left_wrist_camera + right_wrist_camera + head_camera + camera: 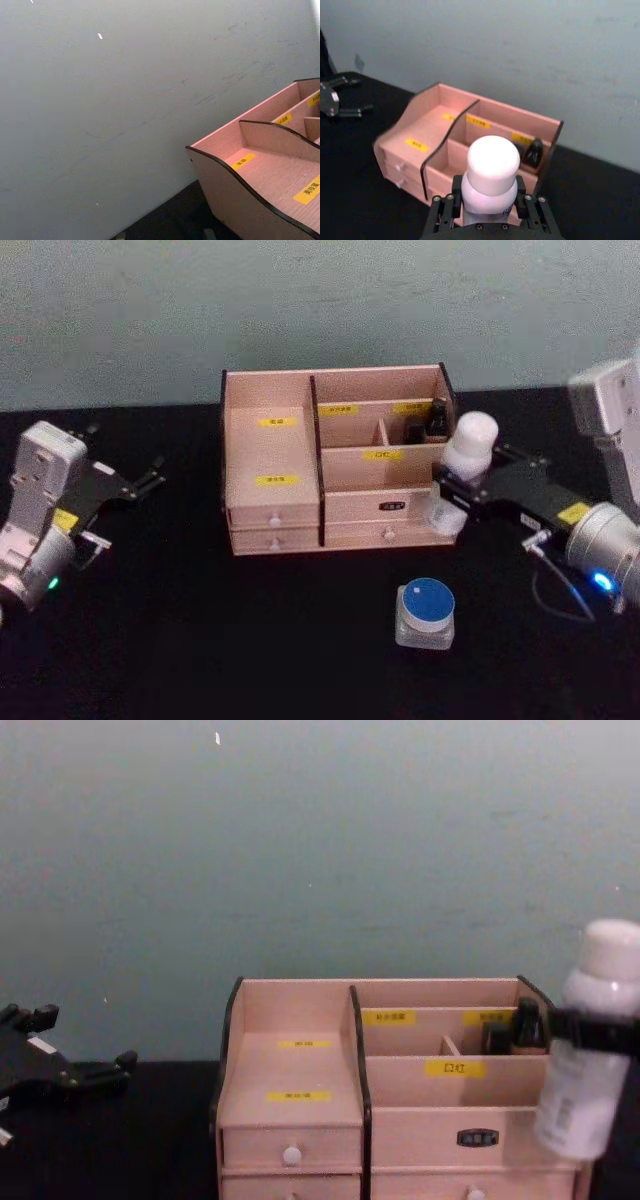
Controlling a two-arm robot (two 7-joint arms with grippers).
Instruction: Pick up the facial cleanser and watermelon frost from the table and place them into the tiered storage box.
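**Clerk:** Entry one, far left?

**Checker:** Left gripper (152, 476), fingers spread with nothing between them, over the table well left of the tiered storage box (272, 452).

**Clerk:** The box itself?

**Checker:** Pale wood with dark edges, standing mid-table. It has stepped compartments with yellow labels and white-knobbed drawers facing near. Small dark bottles (438, 418) stand in its far right compartment.

**Clerk:** Watermelon frost?

**Checker:** A squat jar (425, 612) standing upright with its blue lid up, near of the box's right half. It is apart from both grippers.

**Clerk:** Facial cleanser, and its orientation?

**Checker:** A white bottle (590, 1060) with its long axis close to vertical and its rounded cap up. In the chest view the cap leans slightly right. It is just beside the box's right end.

**Clerk:** Surface and room?

**Checker:** A black table (200, 650), with a plain pale grey-green wall (300, 300) behind.

**Clerk:** Its relation to the end effector?

**Checker:** The right gripper (490, 200) is clamped round the bottle's body just below the cap, one finger on each side. The arm comes in from the right.
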